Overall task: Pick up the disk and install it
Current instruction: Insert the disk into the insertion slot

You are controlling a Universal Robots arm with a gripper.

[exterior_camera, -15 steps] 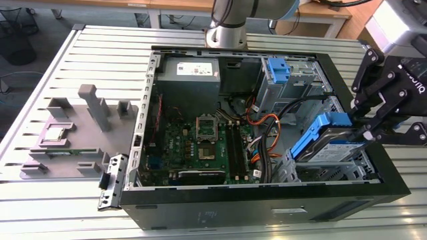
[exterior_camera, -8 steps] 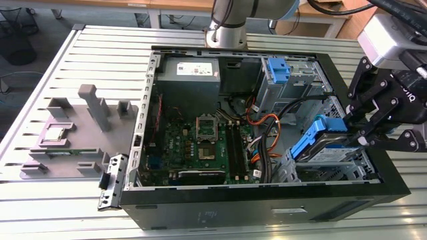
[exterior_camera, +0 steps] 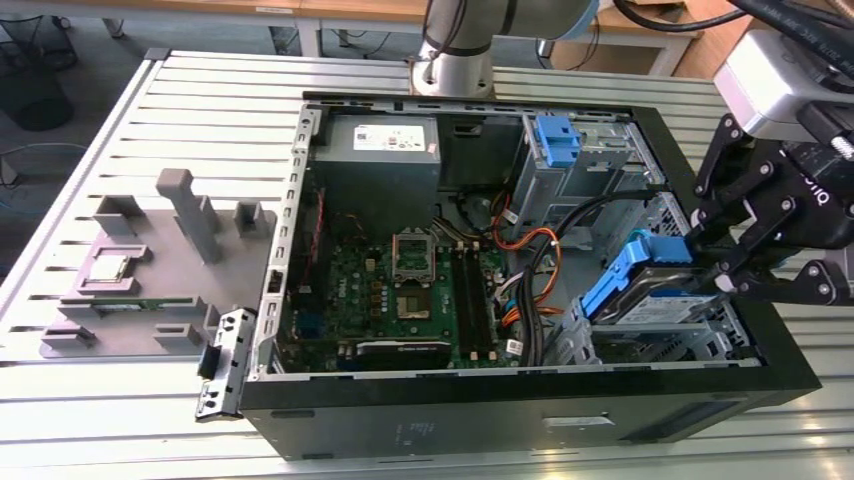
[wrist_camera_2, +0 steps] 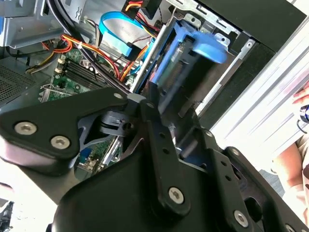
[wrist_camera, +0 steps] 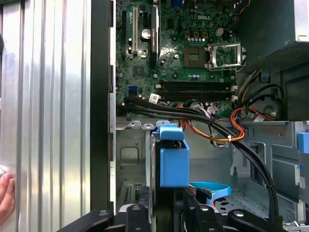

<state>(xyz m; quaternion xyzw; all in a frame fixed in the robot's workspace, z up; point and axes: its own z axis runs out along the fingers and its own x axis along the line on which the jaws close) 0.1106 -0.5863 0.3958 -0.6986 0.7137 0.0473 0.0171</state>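
In the exterior view, the claw (exterior_camera: 717,263) gripped the disk (exterior_camera: 657,308) by its blue end, with the disk's long axis slanting toward eight o'clock into the drive cage (exterior_camera: 731,332).

One disk (exterior_camera: 657,308), one computer case (exterior_camera: 534,415), one bracket (exterior_camera: 551,138)

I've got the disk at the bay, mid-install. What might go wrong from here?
1. The disk, held by the gripper, sits tilted in the metal bay; pushed like this, it may jam.
2. Black cables run right beside the bay and might get pinched or snagged.
3. A person's hand is over the table beside the case; the arm could hit it.
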